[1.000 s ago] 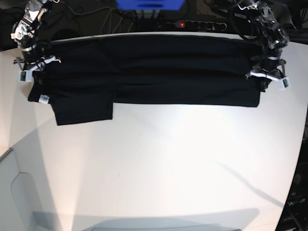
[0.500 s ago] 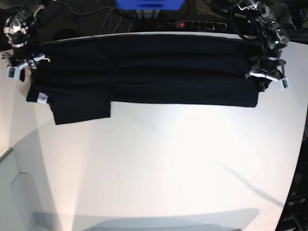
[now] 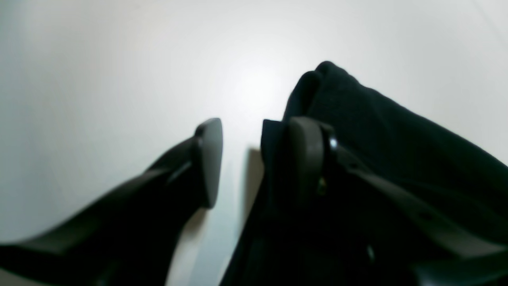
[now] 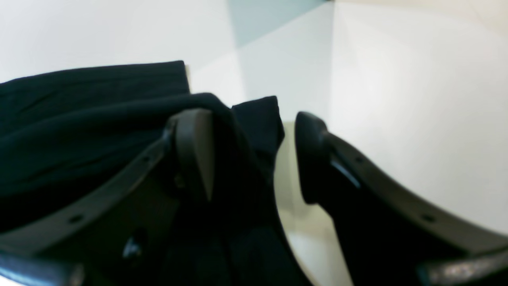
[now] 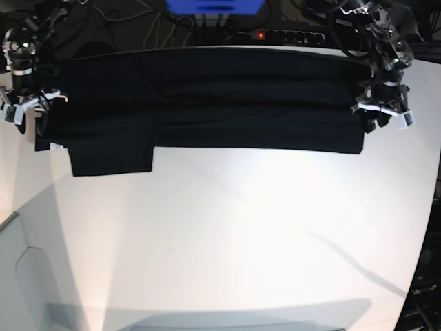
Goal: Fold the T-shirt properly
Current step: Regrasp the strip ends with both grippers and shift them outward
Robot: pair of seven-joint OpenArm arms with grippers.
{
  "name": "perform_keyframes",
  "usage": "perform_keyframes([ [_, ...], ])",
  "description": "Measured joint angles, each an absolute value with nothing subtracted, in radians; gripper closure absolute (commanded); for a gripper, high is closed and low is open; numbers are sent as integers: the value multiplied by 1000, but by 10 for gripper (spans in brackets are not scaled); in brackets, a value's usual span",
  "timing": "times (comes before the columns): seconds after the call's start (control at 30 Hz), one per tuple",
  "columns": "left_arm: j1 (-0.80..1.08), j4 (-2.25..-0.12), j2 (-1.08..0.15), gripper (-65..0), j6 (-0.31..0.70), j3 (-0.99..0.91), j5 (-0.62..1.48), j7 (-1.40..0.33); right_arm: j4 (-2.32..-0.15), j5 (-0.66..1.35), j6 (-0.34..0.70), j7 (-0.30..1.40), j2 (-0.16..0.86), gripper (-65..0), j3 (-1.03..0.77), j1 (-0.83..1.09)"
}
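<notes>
The black T-shirt (image 5: 207,96) lies stretched in a long band along the table's far edge, with one sleeve (image 5: 110,158) hanging toward the front at the left. My right gripper (image 5: 25,116) is at the shirt's left end. In the right wrist view its jaws (image 4: 252,119) stand apart, cloth (image 4: 79,131) draped over one finger (image 4: 194,159), bare table beside the other. My left gripper (image 5: 377,117) is at the shirt's right end. Its jaws (image 3: 258,123) also stand apart, the cloth edge (image 3: 397,151) against one finger (image 3: 305,159). The label shows in part at the left end; no print shows.
The white table (image 5: 241,241) extends toward the front. A power strip (image 5: 282,34) with a red light, a blue object (image 5: 213,5) and cables lie behind the far edge. The table's left edge (image 5: 10,217) drops to a lower grey surface.
My right gripper has moved left and slightly forward, and the shirt's left end and sleeve shifted left with it. The shirt's right end slid a little left. The white label still shows in part.
</notes>
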State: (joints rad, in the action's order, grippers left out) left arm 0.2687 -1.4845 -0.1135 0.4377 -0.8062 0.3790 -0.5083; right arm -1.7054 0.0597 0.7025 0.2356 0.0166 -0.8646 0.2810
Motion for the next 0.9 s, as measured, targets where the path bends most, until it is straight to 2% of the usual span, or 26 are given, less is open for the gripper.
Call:
perform_keyframes([
  [0.23,269,-1486,-113,-271,438,-806,379,-508,-1604,49,702,238,-8,-329,-862,338],
  [0.43,270,-1486,-113,-271,438,-809,379,-508,-1500,22,702,226,29,-330,-868,320],
  [0.73,271,-1487,-111,-271,438,-808,379,-508,-1559,23,702,228,25,-330,-959,319],
  [0.9,270,-1487,-111,-271,438,-809,379,-508,-1638,115,702,224,25,-330,-976,325],
])
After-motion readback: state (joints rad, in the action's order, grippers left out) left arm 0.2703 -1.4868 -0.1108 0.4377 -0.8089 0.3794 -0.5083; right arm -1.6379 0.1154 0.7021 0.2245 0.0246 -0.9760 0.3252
